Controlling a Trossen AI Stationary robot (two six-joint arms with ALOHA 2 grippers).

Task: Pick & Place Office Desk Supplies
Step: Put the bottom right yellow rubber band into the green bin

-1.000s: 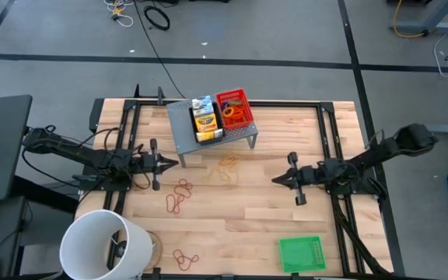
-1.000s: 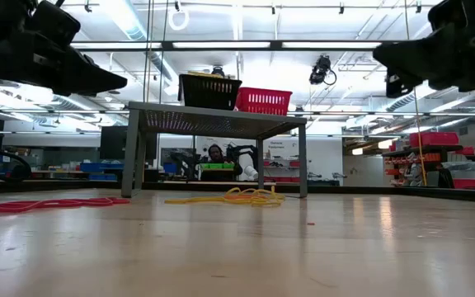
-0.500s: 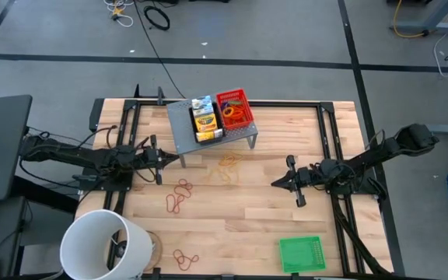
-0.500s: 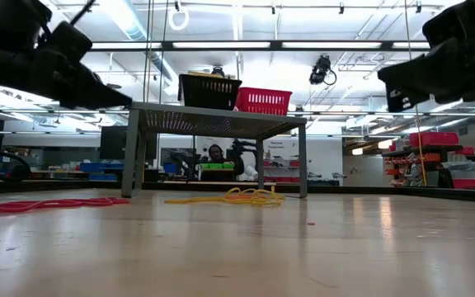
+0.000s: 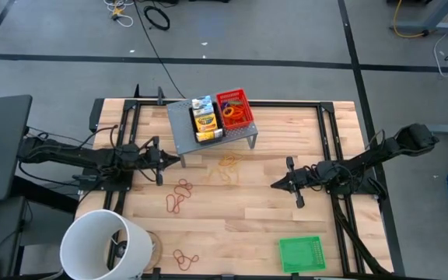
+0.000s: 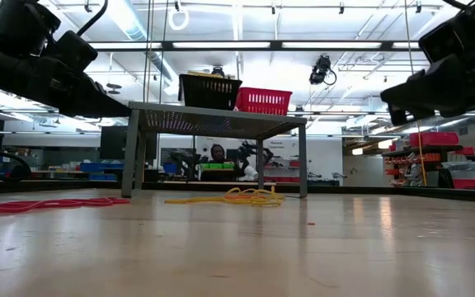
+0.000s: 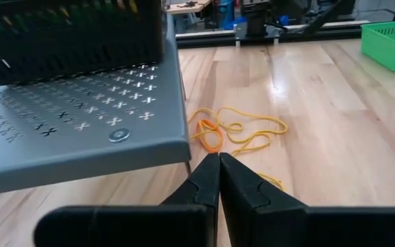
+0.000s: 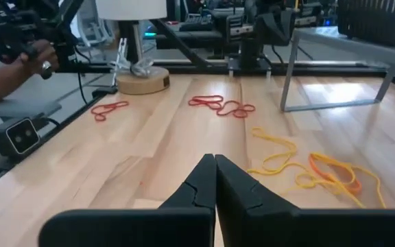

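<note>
Both grippers hover shut above the wooden table, holding nothing. My left gripper (image 5: 176, 160) points at the near left leg of the grey riser (image 5: 208, 128). My right gripper (image 5: 273, 185) points toward the table's left from the right side. Between them, yellow rubber bands (image 5: 228, 165) and an orange one (image 7: 210, 134) lie flat on the wood beside the riser. Red rubber bands (image 5: 180, 194) lie nearer the front. On the riser stand a red mesh tray (image 5: 234, 109) and a black tray holding the crayon box (image 5: 204, 118). A green tray (image 5: 300, 253) rests at the near right.
A big white bucket (image 5: 103, 245) stands at the near left corner, with more red bands (image 5: 185, 257) beside it. The riser's legs (image 8: 290, 68) stand near the yellow bands. A person's hand (image 8: 33, 51) shows beyond the table's near side.
Both grippers have sunk a little toward the table while staying shut. My left one has also swung slightly toward the riser. My right one has tipped its fingertips lower. Nothing on the table has moved.
</note>
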